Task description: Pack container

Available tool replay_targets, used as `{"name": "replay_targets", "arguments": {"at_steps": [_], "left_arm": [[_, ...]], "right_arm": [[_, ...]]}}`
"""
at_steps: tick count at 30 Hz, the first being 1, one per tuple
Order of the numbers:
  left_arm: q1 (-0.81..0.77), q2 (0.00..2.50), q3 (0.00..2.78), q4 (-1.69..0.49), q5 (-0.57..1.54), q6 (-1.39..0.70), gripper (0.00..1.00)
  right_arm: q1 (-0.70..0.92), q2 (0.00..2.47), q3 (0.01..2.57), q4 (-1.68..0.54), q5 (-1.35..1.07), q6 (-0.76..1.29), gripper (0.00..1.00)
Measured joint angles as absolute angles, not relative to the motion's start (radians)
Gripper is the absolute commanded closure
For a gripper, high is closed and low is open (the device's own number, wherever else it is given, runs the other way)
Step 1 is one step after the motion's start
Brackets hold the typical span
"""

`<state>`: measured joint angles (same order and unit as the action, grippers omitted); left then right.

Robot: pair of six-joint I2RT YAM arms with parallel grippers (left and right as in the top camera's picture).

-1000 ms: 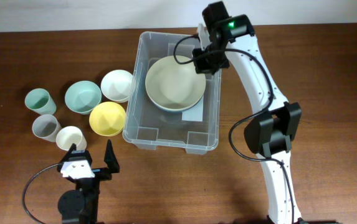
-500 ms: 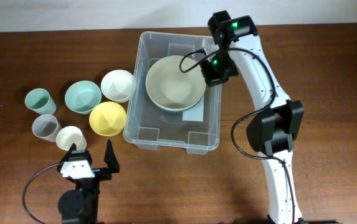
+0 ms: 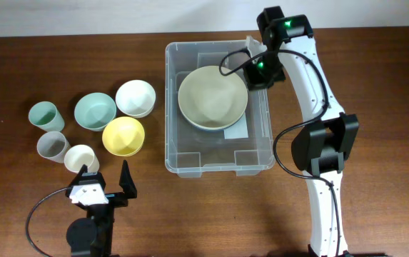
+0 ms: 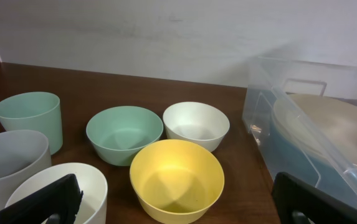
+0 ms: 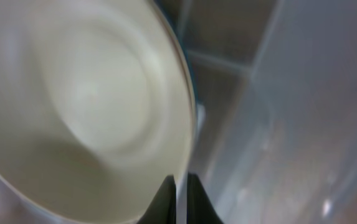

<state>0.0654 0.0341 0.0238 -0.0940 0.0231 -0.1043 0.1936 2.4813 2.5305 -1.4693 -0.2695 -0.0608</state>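
The container's right wall is pushed from inside by the shut right gripper (image 5: 179,194). The left gripper (image 3: 105,178) is held apart, lower left.

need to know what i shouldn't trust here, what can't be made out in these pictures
- Overhead: the label in the container is mostly covered by the large bowl; its print is too small to read.
- Right wrist: blurred throughout; only the bowl, the right tool near its rim and the container's clear wall show.
- Left wrist: the container is cut off by the right edge, the white cup by the bottom edge.
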Motion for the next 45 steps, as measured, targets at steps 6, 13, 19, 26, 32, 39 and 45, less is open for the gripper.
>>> {"name": "replay_targets", "arguments": {"at_steps": [6, 13, 19, 26, 32, 39, 45], "left_arm": [[0.065, 0.034, 0.024, -0.094, 0.023, -0.104, 0.0], [0.065, 0.034, 0.024, -0.094, 0.023, -0.104, 0.0], [0.065, 0.034, 0.024, -0.094, 0.023, -0.104, 0.0], [0.065, 0.034, 0.024, -0.094, 0.023, -0.104, 0.0], [0.065, 0.034, 0.024, -0.094, 0.023, -0.104, 0.0], [0.065, 0.034, 0.024, -0.094, 0.023, -0.104, 0.0], [0.065, 0.034, 0.024, -0.094, 0.023, -0.104, 0.0]], "right_arm": [[0.194, 2.481, 2.615, -1.374, -0.382, -0.046, 0.96], [0.209, 2.481, 2.667, -1.394, -0.405, -0.031, 0.96], [0.333, 2.486, 2.59, -1.298, -0.295, -0.04, 0.96], [0.394, 2.526, 2.494, -1.209, -0.258, -0.042, 0.96], [0.373, 2.539, 2.409, -1.13, -0.231, -0.03, 0.96], [0.37, 2.541, 2.306, -1.008, -0.221, -0.03, 0.96], [0.37, 2.541, 2.301, -0.938, -0.202, -0.029, 0.96]]}}
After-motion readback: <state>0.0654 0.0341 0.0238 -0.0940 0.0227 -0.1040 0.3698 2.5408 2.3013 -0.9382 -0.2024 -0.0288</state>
